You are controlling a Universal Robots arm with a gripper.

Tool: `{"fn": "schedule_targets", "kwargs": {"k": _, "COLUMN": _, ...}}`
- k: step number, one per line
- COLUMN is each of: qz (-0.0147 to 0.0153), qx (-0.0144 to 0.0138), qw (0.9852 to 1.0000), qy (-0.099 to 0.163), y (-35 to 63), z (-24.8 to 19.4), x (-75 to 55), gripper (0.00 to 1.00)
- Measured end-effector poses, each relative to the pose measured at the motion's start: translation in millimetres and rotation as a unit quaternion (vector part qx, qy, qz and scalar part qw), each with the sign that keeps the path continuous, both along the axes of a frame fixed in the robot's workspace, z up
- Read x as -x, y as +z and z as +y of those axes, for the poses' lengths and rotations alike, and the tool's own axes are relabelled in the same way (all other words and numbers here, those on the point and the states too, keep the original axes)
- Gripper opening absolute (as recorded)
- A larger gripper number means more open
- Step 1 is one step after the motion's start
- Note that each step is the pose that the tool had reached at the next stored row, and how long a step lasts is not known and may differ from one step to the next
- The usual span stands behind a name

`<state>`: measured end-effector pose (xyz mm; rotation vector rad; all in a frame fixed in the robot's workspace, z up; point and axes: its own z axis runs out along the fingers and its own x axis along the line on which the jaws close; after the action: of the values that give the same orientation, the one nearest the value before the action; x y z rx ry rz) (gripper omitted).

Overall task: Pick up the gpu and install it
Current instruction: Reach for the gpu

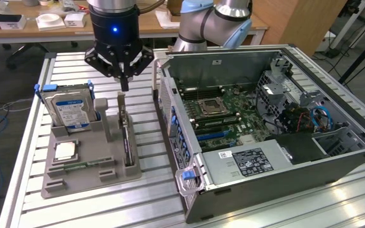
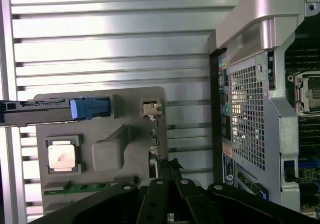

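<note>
Over the grey holder tray (image 1: 87,183) (image 2: 107,156), the gripper (image 1: 125,87) (image 2: 170,165) hangs with its fingers pressed together and nothing between them; its tip sits just above the silver bracket end of the gpu (image 1: 126,137) (image 2: 154,144). The gpu stands on edge in a slot of the tray, on the side nearest the computer case (image 1: 246,202) (image 2: 250,108); whether the fingertips touch the bracket cannot be told. On the exterior view's left of the card, the hard drive (image 1: 72,107) (image 2: 50,108) stands upright in blue rails, with a raised grey post of the tray between the two; a processor (image 1: 65,151) (image 2: 62,156) lies flat in its own recess and a memory stick (image 1: 84,165) (image 2: 80,187) stands on its long edge in a slot. The case lies open-side up just beside the tray on the slatted table (image 1: 106,211) (image 2: 110,43); its perforated rear wall rises between the card and the motherboard (image 1: 227,114); a power supply (image 1: 246,161) fills the near end, and blue cables coil at the exterior view's right.
</note>
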<state>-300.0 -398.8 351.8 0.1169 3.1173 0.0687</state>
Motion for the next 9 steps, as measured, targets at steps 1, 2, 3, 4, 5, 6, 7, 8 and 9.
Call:
{"fn": "schedule_targets", "kwargs": {"k": 1, "qz": 0.0, "qx": 0.0, "qw": 1.0, "qy": 0.0, "y": -0.1, "z": 0.0, "x": 0.6, "gripper": 0.11}}
{"fn": "schedule_targets", "kwargs": {"k": 2, "qz": 0.0, "qx": 0.0, "qw": 1.0, "qy": 0.0, "y": -0.3, "z": 0.0, "x": 1.1, "gripper": 0.11}}
{"fn": "schedule_targets", "kwargs": {"k": 3, "qz": 0.0, "qx": 0.0, "qw": 1.0, "qy": 0.0, "y": -0.4, "z": 0.0, "x": 1.7, "gripper": 0.11}}
{"fn": "schedule_targets", "kwargs": {"k": 4, "qz": 0.0, "qx": 0.0, "qw": 1.0, "qy": 0.0, "y": -0.5, "z": 0.0, "x": 2.3, "gripper": 0.11}}
{"fn": "schedule_targets", "kwargs": {"k": 5, "qz": 0.0, "qx": 0.0, "qw": 1.0, "qy": 0.0, "y": -0.6, "z": 0.0, "x": 2.8, "gripper": 0.11}}
{"fn": "schedule_targets", "kwargs": {"k": 6, "qz": 0.0, "qx": 0.0, "qw": 1.0, "qy": 0.0, "y": -0.7, "z": 0.0, "x": 3.4, "gripper": 0.11}}
{"fn": "schedule_targets", "kwargs": {"k": 7, "qz": 0.0, "qx": 0.0, "qw": 1.0, "qy": 0.0, "y": -0.8, "z": 0.0, "x": 3.9, "gripper": 0.11}}
{"fn": "schedule_targets", "kwargs": {"k": 8, "qz": 0.0, "qx": 0.0, "qw": 1.0, "qy": 0.0, "y": -0.9, "z": 0.0, "x": 4.4, "gripper": 0.11}}
{"fn": "schedule_targets", "kwargs": {"k": 9, "qz": 0.0, "qx": 0.0, "qw": 1.0, "qy": 0.0, "y": -1.0, "z": 0.0, "x": 4.8, "gripper": 0.11}}
